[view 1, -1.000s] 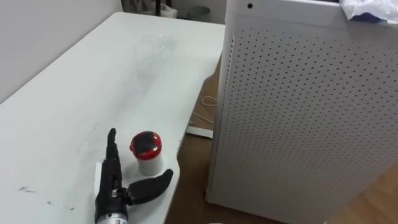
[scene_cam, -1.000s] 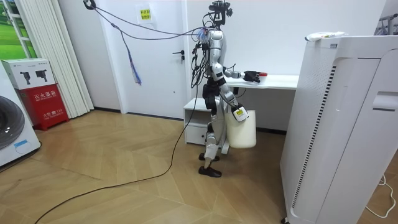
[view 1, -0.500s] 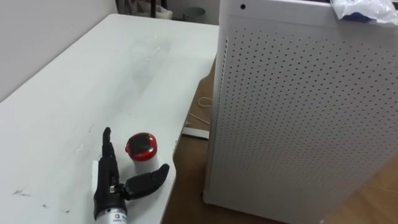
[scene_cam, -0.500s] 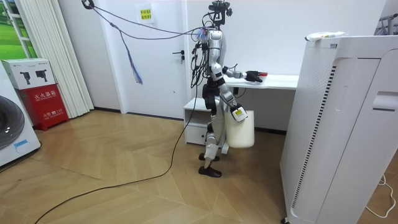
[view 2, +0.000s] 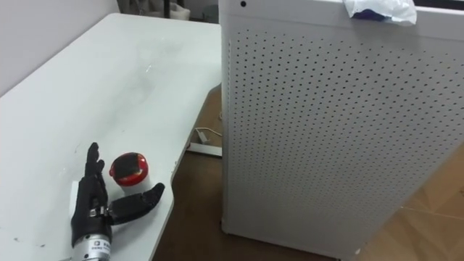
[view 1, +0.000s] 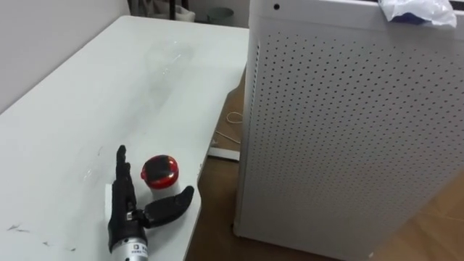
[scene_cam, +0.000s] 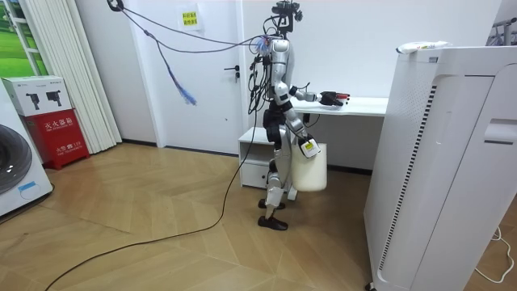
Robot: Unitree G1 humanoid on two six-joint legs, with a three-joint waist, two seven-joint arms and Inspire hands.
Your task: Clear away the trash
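The red-lidded cup (view 1: 160, 172) stands upright on the white worktop (view 1: 109, 87), lid up, so its long axis runs straight up from the surface. It sits close to the worktop's near right edge. There is one such cup.

It is in the crook of the left robot hand (view 1: 129, 212), just right of the straight fingers (view 1: 119, 168) and just ahead of the thumb (view 1: 171, 206), which sticks out sideways. That robot hand lies spread wide on the worktop and has hold of nothing. Whether it touches the cup I cannot tell.

Further right of the robot hand, past the worktop's edge, is one tall white perforated cabinet (view 1: 348, 123). One crumpled plastic bag (view 1: 409, 10) lies on its top. On the wooden floor between worktop and cabinet lie the white foot of a worktop leg and a loop of white cord (view 1: 233, 117).

From across the room the eye views' close detail shrinks to a red speck beside the dark hand. The robot stands upright at the worktop's end, left arm stretched over it. Its right robot hand (scene_cam: 306, 146) hangs low at its side against one white bucket (scene_cam: 310, 170). It grips the bucket.
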